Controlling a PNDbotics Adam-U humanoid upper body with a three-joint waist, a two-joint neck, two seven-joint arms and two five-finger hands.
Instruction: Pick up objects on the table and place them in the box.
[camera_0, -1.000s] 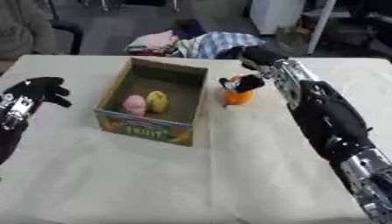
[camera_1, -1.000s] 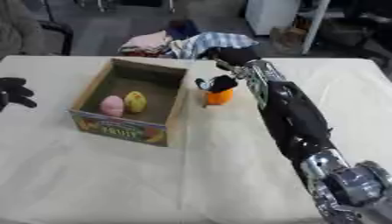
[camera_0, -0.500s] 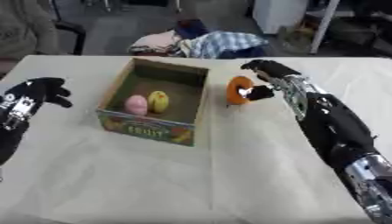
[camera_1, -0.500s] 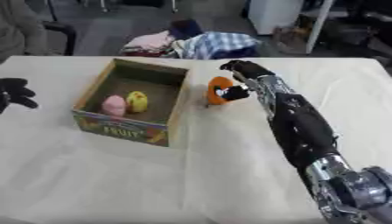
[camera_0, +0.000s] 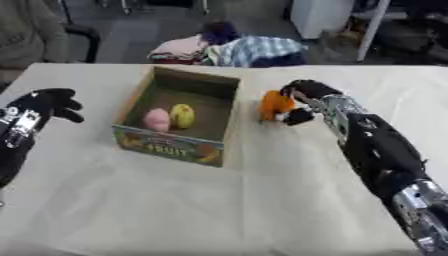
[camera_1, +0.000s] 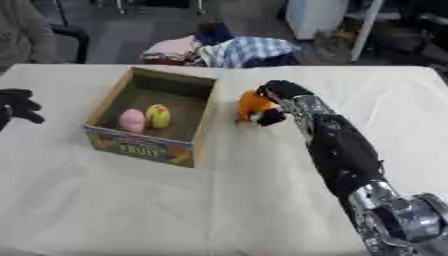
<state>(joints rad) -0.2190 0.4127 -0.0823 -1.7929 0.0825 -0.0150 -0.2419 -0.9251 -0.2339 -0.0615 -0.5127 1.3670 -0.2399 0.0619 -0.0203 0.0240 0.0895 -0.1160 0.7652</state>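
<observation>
An orange object (camera_0: 275, 104) sits just right of the cardboard fruit box (camera_0: 226, 129), and my right hand (camera_0: 299, 96) is curled round it, thumb below and fingers over its top. Inside the box lie a pink object (camera_0: 157, 120) and a yellow one (camera_0: 182, 115), side by side. Whether the orange object touches the tablecloth I cannot make out. My left hand (camera_0: 45, 103) hangs at the left edge with its fingers spread open, holding nothing, well away from the box.
A heap of clothes (camera_0: 227, 50) lies beyond the table's far edge. A seated person and a chair (camera_0: 80, 34) show at the top left. White cloth (camera_0: 201, 200) covers the table in front of the box.
My right hand has closed round the orange object. The left hand has stayed where it was.
</observation>
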